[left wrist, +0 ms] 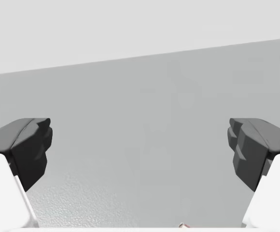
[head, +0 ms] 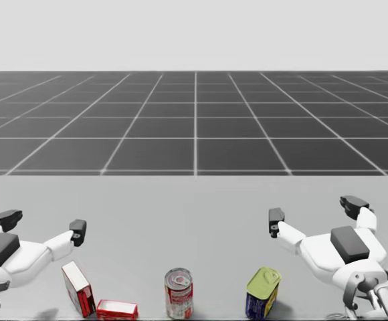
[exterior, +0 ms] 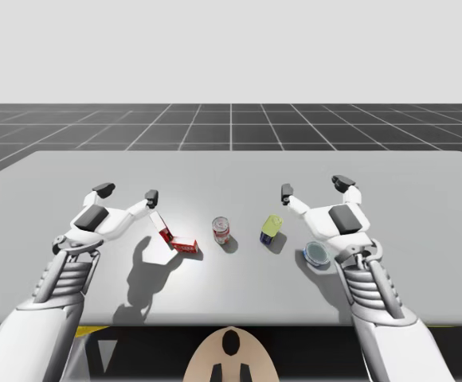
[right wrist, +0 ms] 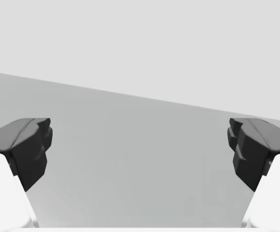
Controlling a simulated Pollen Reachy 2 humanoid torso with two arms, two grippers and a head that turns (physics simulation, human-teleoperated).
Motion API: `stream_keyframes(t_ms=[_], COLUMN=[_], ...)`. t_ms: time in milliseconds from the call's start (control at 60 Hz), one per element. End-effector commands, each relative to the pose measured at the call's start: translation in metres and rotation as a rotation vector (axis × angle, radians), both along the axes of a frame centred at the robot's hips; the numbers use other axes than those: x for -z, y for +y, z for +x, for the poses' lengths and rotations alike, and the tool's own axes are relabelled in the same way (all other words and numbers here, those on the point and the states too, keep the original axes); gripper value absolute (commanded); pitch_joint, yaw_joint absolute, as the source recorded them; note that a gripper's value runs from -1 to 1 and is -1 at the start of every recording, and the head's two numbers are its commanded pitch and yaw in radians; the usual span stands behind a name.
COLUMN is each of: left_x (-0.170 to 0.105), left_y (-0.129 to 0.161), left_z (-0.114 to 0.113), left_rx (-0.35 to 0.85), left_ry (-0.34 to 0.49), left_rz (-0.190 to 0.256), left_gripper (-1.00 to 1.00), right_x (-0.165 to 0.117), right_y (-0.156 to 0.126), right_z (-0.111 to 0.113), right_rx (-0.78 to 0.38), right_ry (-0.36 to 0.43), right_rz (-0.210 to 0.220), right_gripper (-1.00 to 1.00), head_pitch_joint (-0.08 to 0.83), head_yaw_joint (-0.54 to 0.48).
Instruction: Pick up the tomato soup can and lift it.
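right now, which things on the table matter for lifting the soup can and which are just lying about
For the job: red-and-white round can.

Just lying about: standing red box, flat red box, blue oblong can with yellow lid, flat round bluish can.

Gaps of bare table [exterior: 231, 171] on both sides of the soup can [exterior: 221, 230] and behind it. Left side: flat red box [exterior: 185, 245] near, upright red box [exterior: 165, 231] beside that, close to left gripper [exterior: 127, 192]. Right side: yellow-lidded blue can [exterior: 271, 229] near. A round tin [exterior: 317, 254] sits under the right wrist.
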State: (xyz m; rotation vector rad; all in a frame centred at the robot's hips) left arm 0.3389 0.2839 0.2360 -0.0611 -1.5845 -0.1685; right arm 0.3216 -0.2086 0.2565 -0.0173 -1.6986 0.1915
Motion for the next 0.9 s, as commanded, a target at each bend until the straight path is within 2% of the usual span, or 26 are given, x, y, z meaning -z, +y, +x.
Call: stream_keyframes(t_ms=[17,183,483,683,783,900], left_x=[0.0,-0.001,-0.001,-0.004,-0.007,-0.016], left_y=[0.0,-0.001,-0.003,-0.007,-0.014,-0.024], left_z=[0.0,-0.001,-0.002,-0.006,-0.012,-0.024], left_rx=[0.002,0.007,0.012,0.018,0.031,0.099], left_ry=[-0.002,-0.005,-0.005,-0.015,-0.026,0.0], left_rz=[0.003,0.004,0.009,0.012,0.028,0.01], left_gripper=[-1.0,-1.0,-1.0,-1.0,-1.0,-1.0], right_x=[0.001,0.001,0.0,0.0,0.0,0.0], right_y=[0.0,0.0,-0.001,-0.001,-0.001,-0.001], right_z=[0.001,0.001,0.0,0.001,0.001,0.001], right_rx=[0.005,0.011,0.018,0.018,0.019,0.018], right_ry=[0.005,0.01,0.006,0.009,0.008,0.008], right_rz=[-0.004,-0.008,-0.01,-0.011,-0.01,-0.009], right_gripper=[-1.0,-1.0,-1.0,-1.0,-1.0,-1.0], head_pitch_joint=[0.336,0.45,0.605,0.641,0.642,0.647], head_yaw_joint=[0.01,0.03,0.06,0.06,0.06,0.06])
